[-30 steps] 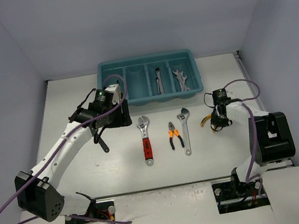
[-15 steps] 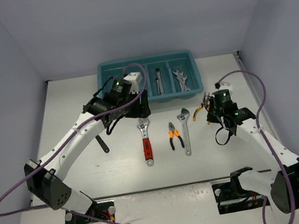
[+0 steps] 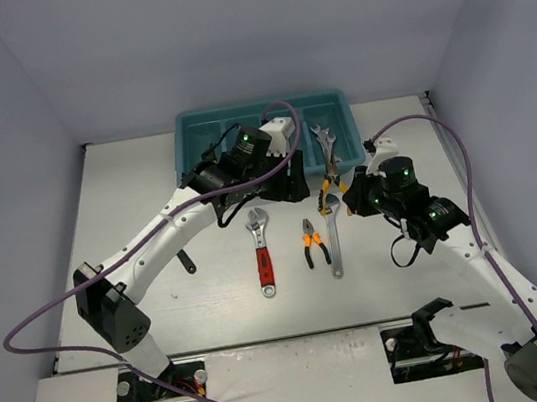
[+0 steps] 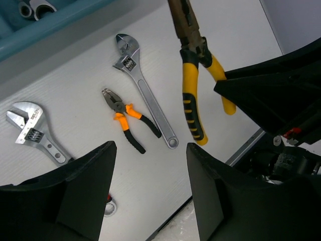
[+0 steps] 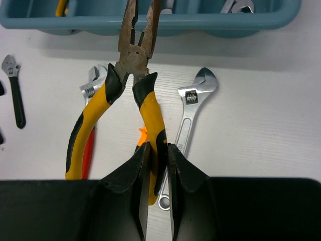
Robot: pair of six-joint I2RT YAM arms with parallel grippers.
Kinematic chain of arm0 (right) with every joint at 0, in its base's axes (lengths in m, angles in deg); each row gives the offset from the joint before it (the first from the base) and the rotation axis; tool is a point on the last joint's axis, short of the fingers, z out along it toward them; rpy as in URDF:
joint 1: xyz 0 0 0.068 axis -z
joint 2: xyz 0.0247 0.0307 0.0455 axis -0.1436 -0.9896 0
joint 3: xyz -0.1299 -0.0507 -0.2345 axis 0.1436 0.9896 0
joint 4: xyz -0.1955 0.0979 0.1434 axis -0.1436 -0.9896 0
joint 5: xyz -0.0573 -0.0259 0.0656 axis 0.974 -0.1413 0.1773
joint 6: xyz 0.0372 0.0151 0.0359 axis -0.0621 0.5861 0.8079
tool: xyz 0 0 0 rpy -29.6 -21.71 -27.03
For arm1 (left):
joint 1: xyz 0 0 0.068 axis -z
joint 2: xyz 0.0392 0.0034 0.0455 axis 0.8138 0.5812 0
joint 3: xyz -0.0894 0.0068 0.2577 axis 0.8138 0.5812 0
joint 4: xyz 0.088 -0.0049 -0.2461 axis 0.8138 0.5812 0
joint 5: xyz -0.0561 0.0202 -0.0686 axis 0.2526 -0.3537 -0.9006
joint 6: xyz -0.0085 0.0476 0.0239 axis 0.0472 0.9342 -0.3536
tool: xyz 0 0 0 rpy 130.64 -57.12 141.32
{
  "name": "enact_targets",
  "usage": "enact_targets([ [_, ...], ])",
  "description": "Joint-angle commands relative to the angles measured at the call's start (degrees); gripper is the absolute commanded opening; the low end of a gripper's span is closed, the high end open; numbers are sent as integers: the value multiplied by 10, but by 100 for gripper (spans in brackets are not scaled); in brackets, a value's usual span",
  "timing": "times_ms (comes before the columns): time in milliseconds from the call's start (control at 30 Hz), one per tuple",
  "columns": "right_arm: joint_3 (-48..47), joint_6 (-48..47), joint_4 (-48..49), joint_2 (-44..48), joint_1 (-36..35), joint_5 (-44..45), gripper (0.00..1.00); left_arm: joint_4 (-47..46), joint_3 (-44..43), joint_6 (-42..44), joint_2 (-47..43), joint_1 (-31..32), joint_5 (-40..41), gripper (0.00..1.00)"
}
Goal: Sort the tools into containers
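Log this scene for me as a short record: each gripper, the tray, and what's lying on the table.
left gripper: open, empty, over the table
right gripper: shut on one handle of the yellow pliers, nose pointing toward the tray
tray: teal, at the far side; spanners inside
on table: red-handled wrench, small orange pliers, silver wrench, small black wrench
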Motion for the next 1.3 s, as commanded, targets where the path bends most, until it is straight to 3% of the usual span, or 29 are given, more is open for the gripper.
enact_targets([
  [0, -38, -14, 84, 20, -16, -29, 0, -50, -41, -35, 7, 7, -43, 55],
  [300, -46, -7, 116, 14, -32, -38, 0, -87, -32, -72, 24, 11, -100, 55],
  [533, -48, -2, 133, 5, -47, -36, 0, -122, -16, -94, 29, 11, -121, 46],
  [867, -46, 8, 153, -3, -62, -35, 0, -141, 3, -102, 30, 11, -134, 23],
  [1033, -48, 13, 163, -8, -68, -42, 1, -157, 18, -102, 24, 10, -136, 0],
  [1267, -44, 13, 163, -11, -68, -43, 11, -183, 58, -92, -12, -9, -111, 0],
])
